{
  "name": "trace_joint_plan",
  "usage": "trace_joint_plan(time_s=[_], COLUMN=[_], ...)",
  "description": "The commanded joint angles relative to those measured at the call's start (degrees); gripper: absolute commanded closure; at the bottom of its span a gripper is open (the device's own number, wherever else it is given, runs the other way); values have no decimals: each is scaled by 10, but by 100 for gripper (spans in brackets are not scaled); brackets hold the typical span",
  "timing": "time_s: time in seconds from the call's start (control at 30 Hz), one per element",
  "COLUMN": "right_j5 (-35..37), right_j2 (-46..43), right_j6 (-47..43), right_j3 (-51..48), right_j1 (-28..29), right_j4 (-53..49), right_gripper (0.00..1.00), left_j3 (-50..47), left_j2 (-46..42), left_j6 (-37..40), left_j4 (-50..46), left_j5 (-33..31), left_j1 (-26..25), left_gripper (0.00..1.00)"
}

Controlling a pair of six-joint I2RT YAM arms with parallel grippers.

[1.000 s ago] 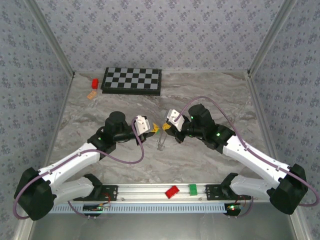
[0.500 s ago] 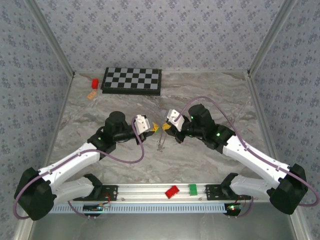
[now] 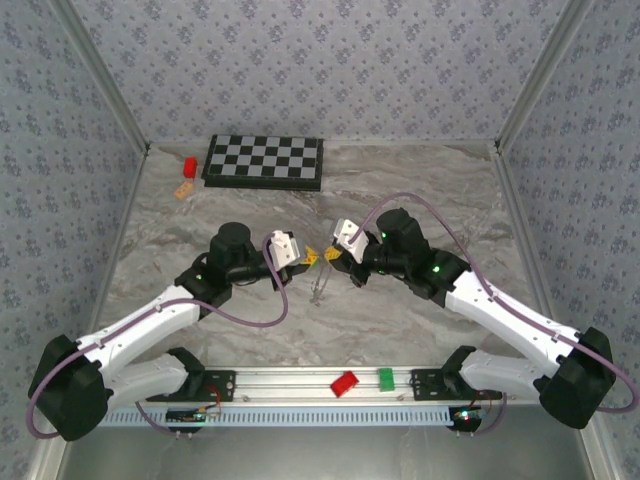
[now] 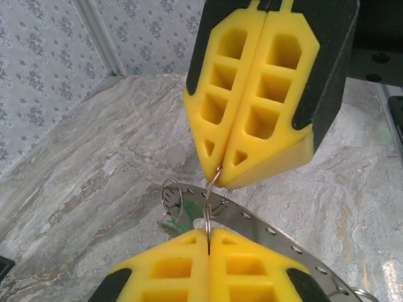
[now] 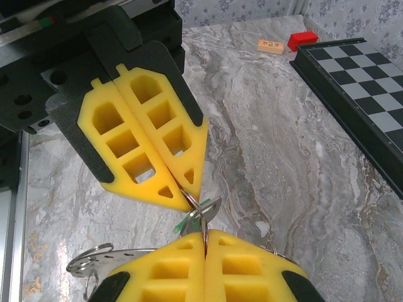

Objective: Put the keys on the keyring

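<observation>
My left gripper (image 3: 308, 257) and right gripper (image 3: 332, 257) meet tip to tip above the middle of the table. Both are shut on the same small wire ring (image 4: 208, 217). In the left wrist view my left gripper (image 4: 208, 236) pinches it from below and the right gripper (image 4: 217, 173) from above. The keyring (image 4: 283, 242), a flat grey band with small holes, curves beneath them, with more small wire loops (image 4: 170, 200) on it. Green of a key (image 5: 187, 220) and a silvery blade (image 5: 213, 209) hang at the pinched ring, just above the right gripper (image 5: 204, 236).
A chessboard (image 3: 264, 161) lies at the back, with a red block (image 3: 189, 165) and an orange tile (image 3: 182, 188) to its left. On the front rail sit a red block (image 3: 345, 383) and a green block (image 3: 385, 378).
The metal dangling under the two grippers has swung slightly to the left. Both arms have barely moved and stay shut.
</observation>
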Motion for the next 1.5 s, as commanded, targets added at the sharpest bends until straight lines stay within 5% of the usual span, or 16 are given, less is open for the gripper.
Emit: trace_joint_plan(time_s=[0.0,0.47,0.87,1.0,1.1,1.23,1.47], right_j5=[-7,-1,-20,-30,-34,-36,-53], right_j2=[0,7,5,0,-1,-2,-13], right_j6=[-1,6,44,53,58,62,76], right_j3=[1,8,13,7,3,1,-31], right_j1=[4,4,-13,-20,-23,-26,-37], right_j4=[20,13,20,32,39,44,98], right_gripper=[100,100,100,100,100,100,100], left_j3=[15,18,34,31,30,26,18], left_j2=[-2,1,27,26,23,21,8], left_j6=[1,6,31,32,28,24,-9], left_j4=[4,-5,-35,-29,-25,-18,9], left_j5=[33,46,-5,-12,-10,-20,-22], left_j1=[1,-1,-17,-17,-18,-18,-14], left_gripper=[100,100,99,87,98,76,69])
